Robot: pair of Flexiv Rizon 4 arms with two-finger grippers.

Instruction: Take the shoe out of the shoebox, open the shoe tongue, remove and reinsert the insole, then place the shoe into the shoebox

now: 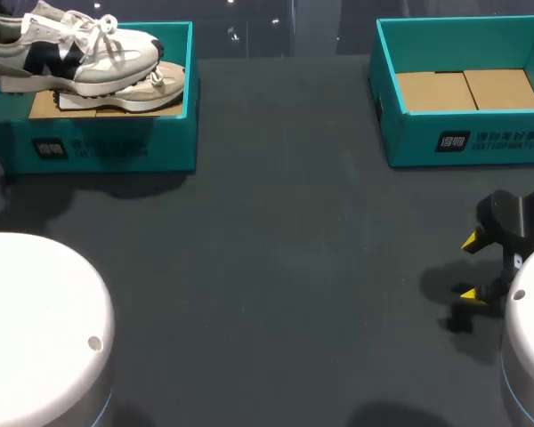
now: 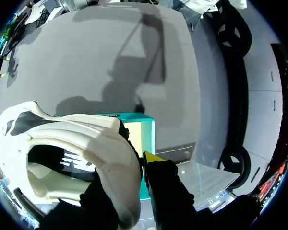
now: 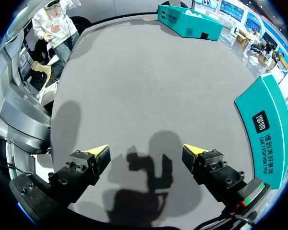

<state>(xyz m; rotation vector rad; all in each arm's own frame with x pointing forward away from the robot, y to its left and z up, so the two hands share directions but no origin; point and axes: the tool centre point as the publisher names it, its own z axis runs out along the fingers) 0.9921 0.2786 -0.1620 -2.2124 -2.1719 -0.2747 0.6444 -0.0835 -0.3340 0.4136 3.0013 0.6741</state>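
A white and black shoe (image 1: 76, 49) hangs over the left teal shoebox (image 1: 107, 142), heel toward the view's left edge. My left gripper (image 2: 134, 162) is shut on its heel collar. One yellow fingertip (image 2: 152, 157) shows outside the heel of the shoe (image 2: 72, 153), and the other finger is hidden inside. The shoebox (image 2: 134, 132) lies below the gripper. A second shoe (image 1: 138, 89) lies on its side in the box. My right gripper (image 1: 482, 267) stands open low over the table at the right, nothing between its fingers (image 3: 98, 153).
A second teal shoebox (image 1: 467, 142) with a cardboard floor stands at the back right, and its wall (image 3: 266, 124) is beside my right gripper (image 3: 146, 153). Dark table (image 1: 285, 267) stretches between the two boxes. White arm bases fill both near corners.
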